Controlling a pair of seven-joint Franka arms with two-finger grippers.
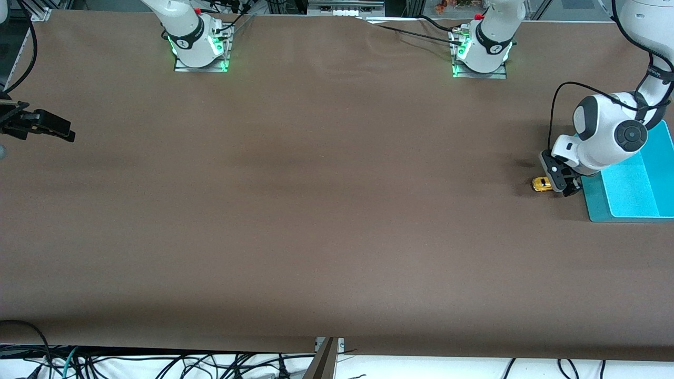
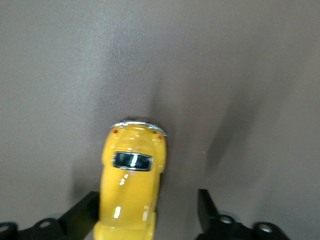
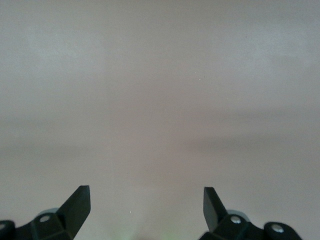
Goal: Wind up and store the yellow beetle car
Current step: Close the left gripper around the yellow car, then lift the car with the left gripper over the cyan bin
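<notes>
The yellow beetle car stands on the brown table at the left arm's end, beside the teal bin. My left gripper is down at the table with its fingers on either side of the car's one end. In the left wrist view the car lies between the open fingers of the left gripper; it is against one finger and apart from the other. My right gripper waits open and empty over the table edge at the right arm's end; its wrist view shows the right gripper over bare table.
The teal bin stands open right beside the left gripper, at the table's edge. The two arm bases stand along the table's back edge. Cables hang below the table's front edge.
</notes>
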